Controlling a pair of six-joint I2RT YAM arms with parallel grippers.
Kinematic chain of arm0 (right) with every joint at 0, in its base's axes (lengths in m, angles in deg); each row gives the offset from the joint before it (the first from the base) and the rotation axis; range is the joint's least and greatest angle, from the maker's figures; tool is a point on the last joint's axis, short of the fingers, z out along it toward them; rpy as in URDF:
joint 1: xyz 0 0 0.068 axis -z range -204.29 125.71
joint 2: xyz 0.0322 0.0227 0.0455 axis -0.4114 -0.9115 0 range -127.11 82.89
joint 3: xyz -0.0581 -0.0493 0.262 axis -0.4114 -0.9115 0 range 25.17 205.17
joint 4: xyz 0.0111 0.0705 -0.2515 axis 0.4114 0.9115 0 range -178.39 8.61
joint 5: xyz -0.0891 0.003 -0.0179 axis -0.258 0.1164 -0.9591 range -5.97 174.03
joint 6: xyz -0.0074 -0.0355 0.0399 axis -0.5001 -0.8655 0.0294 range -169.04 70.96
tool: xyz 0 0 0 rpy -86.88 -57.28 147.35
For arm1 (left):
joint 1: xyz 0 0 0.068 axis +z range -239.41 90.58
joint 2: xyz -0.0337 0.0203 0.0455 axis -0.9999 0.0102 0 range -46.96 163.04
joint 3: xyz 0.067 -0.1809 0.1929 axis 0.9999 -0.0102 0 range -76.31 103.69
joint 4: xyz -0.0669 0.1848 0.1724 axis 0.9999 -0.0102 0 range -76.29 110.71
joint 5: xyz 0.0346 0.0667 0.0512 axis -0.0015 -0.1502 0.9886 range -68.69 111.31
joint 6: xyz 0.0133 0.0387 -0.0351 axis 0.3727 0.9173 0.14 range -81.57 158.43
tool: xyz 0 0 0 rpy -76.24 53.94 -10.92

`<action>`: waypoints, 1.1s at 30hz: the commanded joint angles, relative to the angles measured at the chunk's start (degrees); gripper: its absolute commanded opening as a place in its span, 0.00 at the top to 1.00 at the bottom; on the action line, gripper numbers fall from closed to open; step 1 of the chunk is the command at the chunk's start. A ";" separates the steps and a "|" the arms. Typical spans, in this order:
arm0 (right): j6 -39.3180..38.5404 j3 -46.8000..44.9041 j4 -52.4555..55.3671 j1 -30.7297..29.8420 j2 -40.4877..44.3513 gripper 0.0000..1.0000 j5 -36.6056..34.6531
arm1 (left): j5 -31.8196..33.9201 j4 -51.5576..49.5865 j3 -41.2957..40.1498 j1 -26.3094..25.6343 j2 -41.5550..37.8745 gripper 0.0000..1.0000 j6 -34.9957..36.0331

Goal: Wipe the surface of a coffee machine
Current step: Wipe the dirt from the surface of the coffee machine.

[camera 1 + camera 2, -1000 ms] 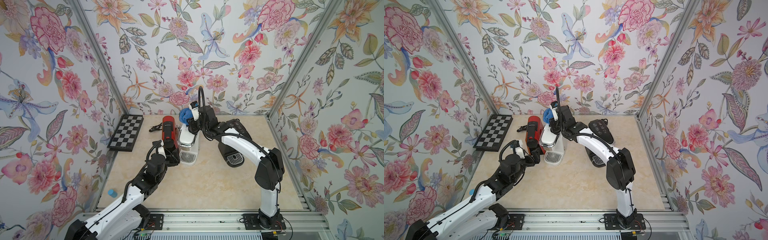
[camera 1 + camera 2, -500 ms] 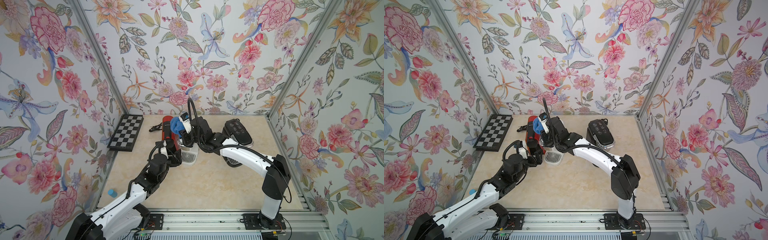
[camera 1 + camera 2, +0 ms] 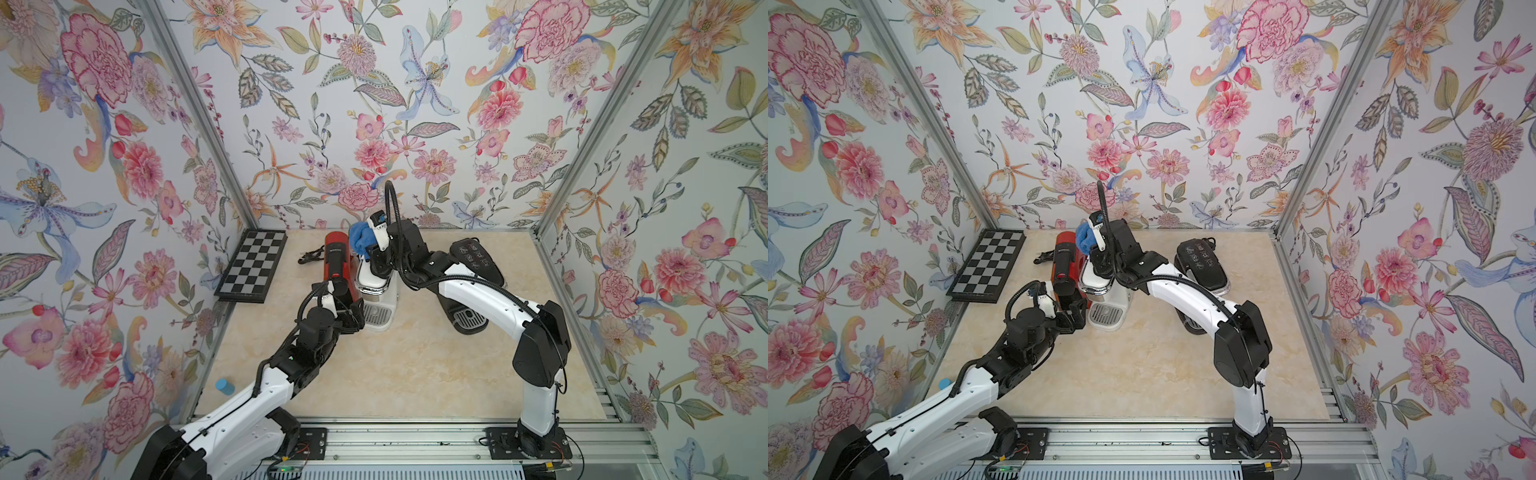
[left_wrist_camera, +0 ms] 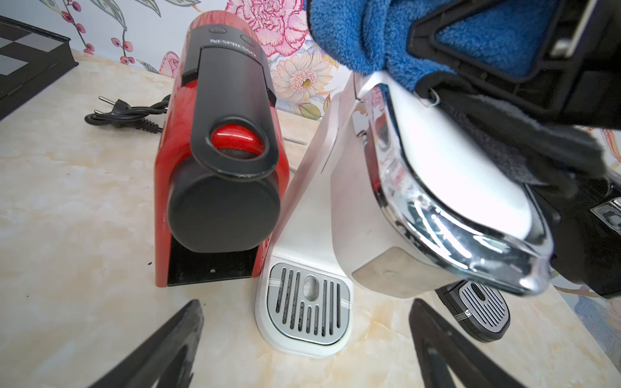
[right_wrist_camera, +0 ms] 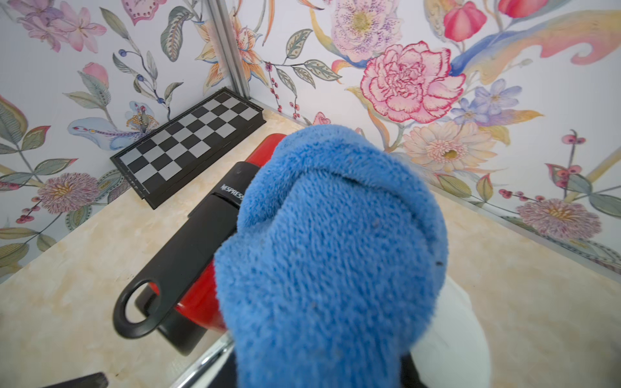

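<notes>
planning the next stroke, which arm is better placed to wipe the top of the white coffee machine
Right. The right gripper is shut on the fluffy blue cloth, directly over the glossy white coffee machine. The left gripper is open and empty, low by its metal drip tray.

Floral wallpaper walls [image 3: 374,104], beige marble tabletop [image 3: 395,374]

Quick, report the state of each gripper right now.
Left gripper: open, holding nothing.
Right gripper: shut on the blue cloth, over the white coffee machine.
</notes>
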 commanded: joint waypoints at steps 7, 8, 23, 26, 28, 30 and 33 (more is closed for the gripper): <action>2.27 -11.99 0.07 1.00 5.07 0.68 -0.87 | 0.09 0.71 -1.34 0.66 -0.62 0.04 -0.95; 2.69 -13.56 -0.47 0.57 5.96 0.68 -0.79 | -0.13 0.93 -1.23 0.67 -0.25 0.04 -0.92; 1.78 -11.41 -2.21 -6.98 6.48 0.68 -2.14 | -2.58 2.51 0.85 0.67 3.38 0.04 -0.93; 1.82 -8.95 -2.23 -4.56 4.44 0.68 -0.86 | -2.57 2.20 0.82 0.66 3.18 0.04 -1.07; 2.11 -7.21 -2.22 -2.59 2.78 0.68 -0.17 | -2.39 2.19 0.77 0.66 2.96 0.04 -1.13; 2.95 -6.35 -2.47 -0.67 1.75 0.68 0.87 | -2.27 1.82 0.93 0.67 2.94 0.04 -1.13; 3.92 -6.08 -2.65 1.77 0.85 0.68 1.07 | -2.25 1.34 1.21 0.67 2.75 0.04 -1.10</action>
